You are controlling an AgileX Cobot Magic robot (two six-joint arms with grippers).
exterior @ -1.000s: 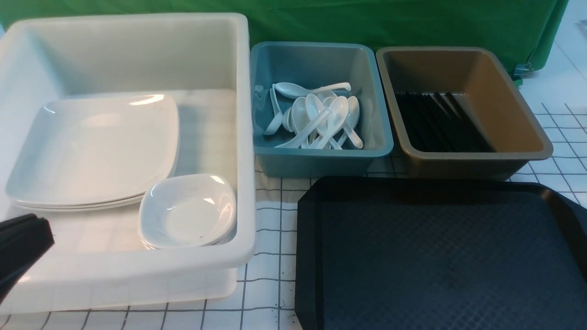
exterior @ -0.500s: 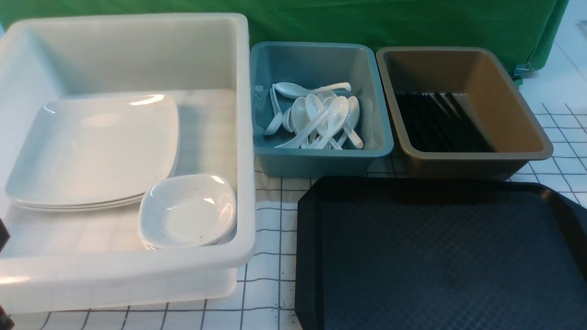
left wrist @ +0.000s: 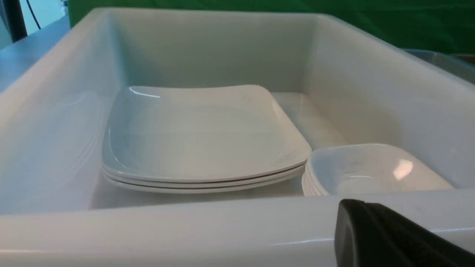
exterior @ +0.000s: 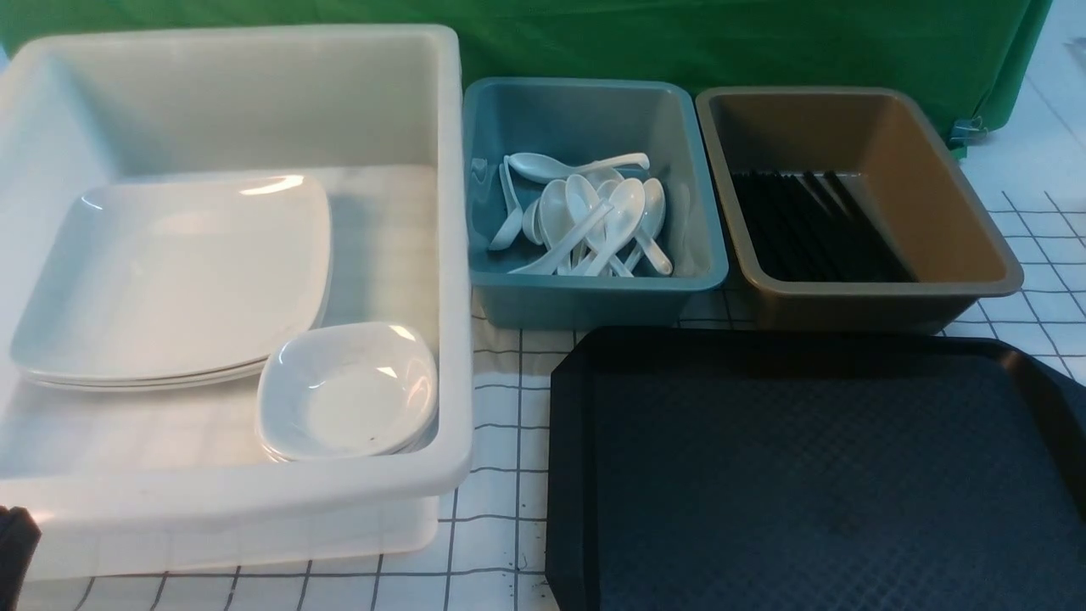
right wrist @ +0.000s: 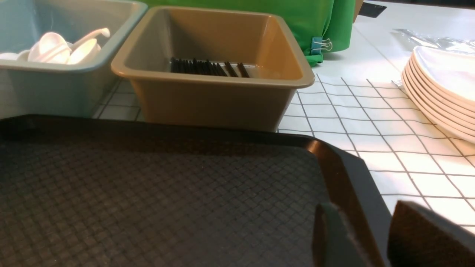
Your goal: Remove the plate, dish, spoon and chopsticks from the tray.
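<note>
Tray (exterior: 814,475) lies bare; left end effector (exterior: 13,543) closed, right end effector (right wrist: 374,237) parted over its rim.

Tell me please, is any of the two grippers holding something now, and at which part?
Nothing is held. The left gripper is shut with nothing in it, outside the white bin. The right gripper is open beside the tray.

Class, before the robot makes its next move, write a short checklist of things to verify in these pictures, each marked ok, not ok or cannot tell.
1. Tray bare of tableware: ok.
2. Plate and dish lie in the white bin: ok.
3. Spoons in the teal bin: ok.
4. Chopsticks in the brown bin: ok.
5. Left hand outside the white bin, shut, empty: ok.
6. Right hand open, empty: ok.
</note>
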